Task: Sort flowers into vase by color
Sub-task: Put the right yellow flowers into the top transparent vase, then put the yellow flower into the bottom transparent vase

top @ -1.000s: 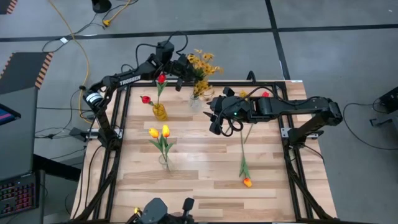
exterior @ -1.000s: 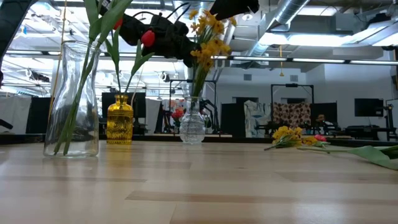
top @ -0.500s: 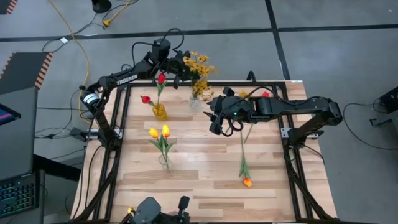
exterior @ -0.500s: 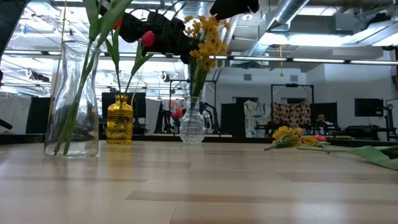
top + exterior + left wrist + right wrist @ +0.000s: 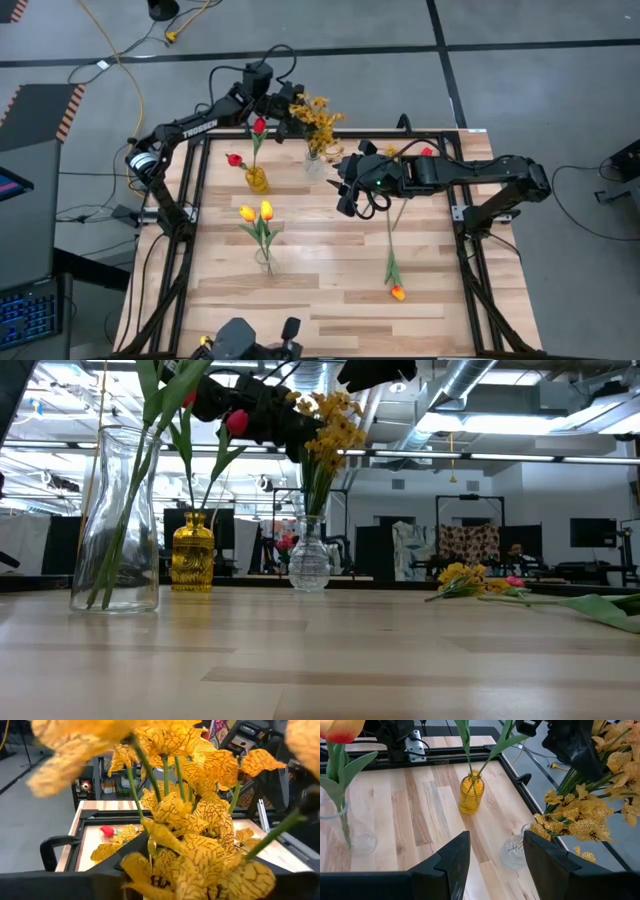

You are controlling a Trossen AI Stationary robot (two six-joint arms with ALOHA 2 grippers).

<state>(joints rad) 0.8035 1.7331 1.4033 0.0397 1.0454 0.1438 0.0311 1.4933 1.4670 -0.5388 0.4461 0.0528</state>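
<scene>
Only one bit of text can be made out: "TROSSEN" is printed on the left arm (image 5: 197, 126); nothing else is legible.

Right end effector (image 5: 492, 857): two dark fingers (image 5: 451, 860) at the lower edge, spread, with the small clear vase showing between them.
Table: pale wood planks, black frame along its far edge.
Amber glass vase (image 5: 470, 793): upright, green stems rising from its neck.
Small clear ribbed vase (image 5: 512, 851): near the table's edge, holding a spray of mustard-yellow blossoms (image 5: 580, 812).
Tall clear vase (image 5: 347, 832): holds a green-stemmed orange tulip (image 5: 340, 729).
Left end effector (image 5: 572, 745): dark, beside the yellow spray.
</scene>
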